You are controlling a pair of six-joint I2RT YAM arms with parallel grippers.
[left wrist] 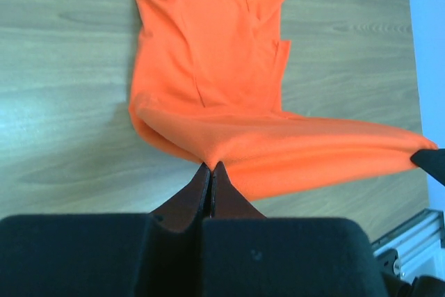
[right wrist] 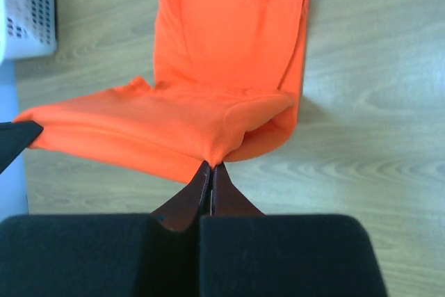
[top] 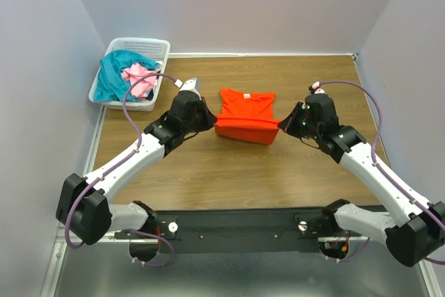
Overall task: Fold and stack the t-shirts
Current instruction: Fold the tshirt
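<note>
The orange t-shirt (top: pixel 245 115) lies on the wooden table (top: pixel 229 172) with its collar towards the far wall and its near hem lifted into a fold. My left gripper (top: pixel 213 120) is shut on the left end of that hem (left wrist: pixel 208 154). My right gripper (top: pixel 281 126) is shut on the right end of the hem (right wrist: pixel 215 151). The cloth hangs taut between them above the table. The teal t-shirt (top: pixel 115 74) and the pink t-shirt (top: pixel 138 74) lie crumpled in the white basket (top: pixel 158 48).
The white slatted basket stands at the table's far left corner and shows in the right wrist view (right wrist: pixel 28 12). Walls close in the table at the back and both sides. A metal rail (top: pixel 243 224) holds the arm bases along the near edge.
</note>
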